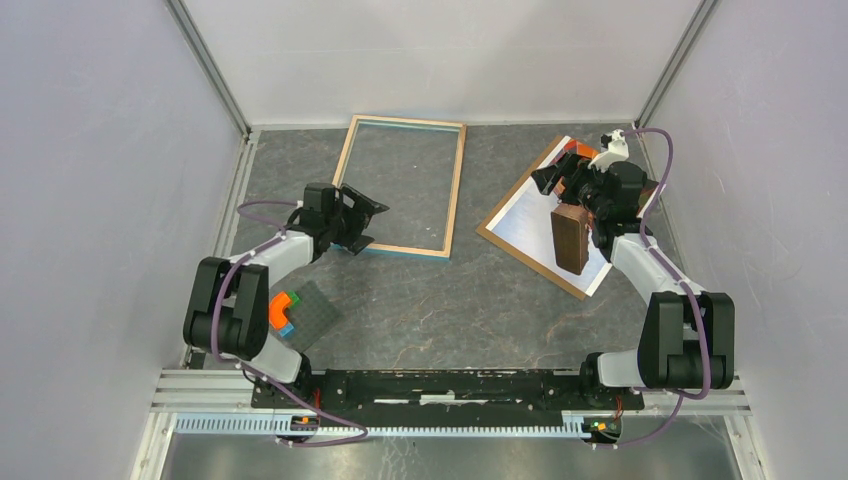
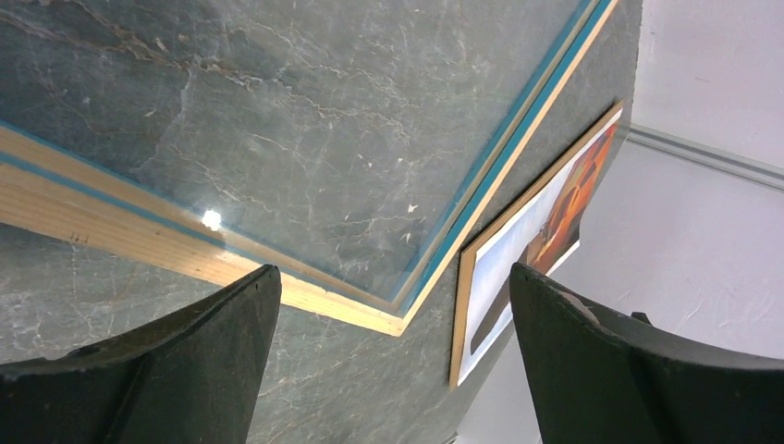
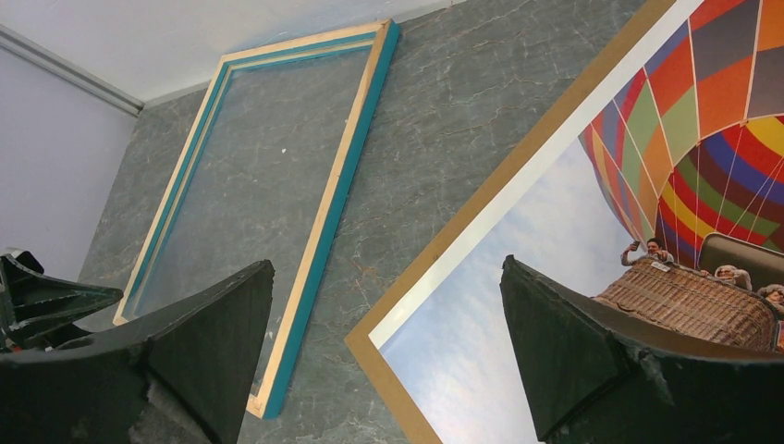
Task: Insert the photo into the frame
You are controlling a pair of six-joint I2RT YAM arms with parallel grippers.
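The frame (image 1: 456, 190) lies flat at the back middle of the table, light wood side up, with the dark tabletop showing through its middle. The photo (image 1: 528, 215), a hot-air balloon against pale sky, lies face up on a brown backing board (image 1: 528, 266) to the right. My left gripper (image 1: 368, 226) is open at the frame's near left corner, with the frame's near rail (image 2: 92, 227) just beyond its tips. My right gripper (image 1: 548, 170) hangs open over the photo's far end. In the right wrist view the photo (image 3: 555, 240) runs under the right gripper (image 3: 386, 264), and the frame (image 3: 324, 213) lies to its left.
The balloon's brown basket is printed in the photo. A dark baseplate (image 1: 312, 312) with an orange brick (image 1: 283, 308) lies by the left arm's base. Pale walls close in the table on three sides.
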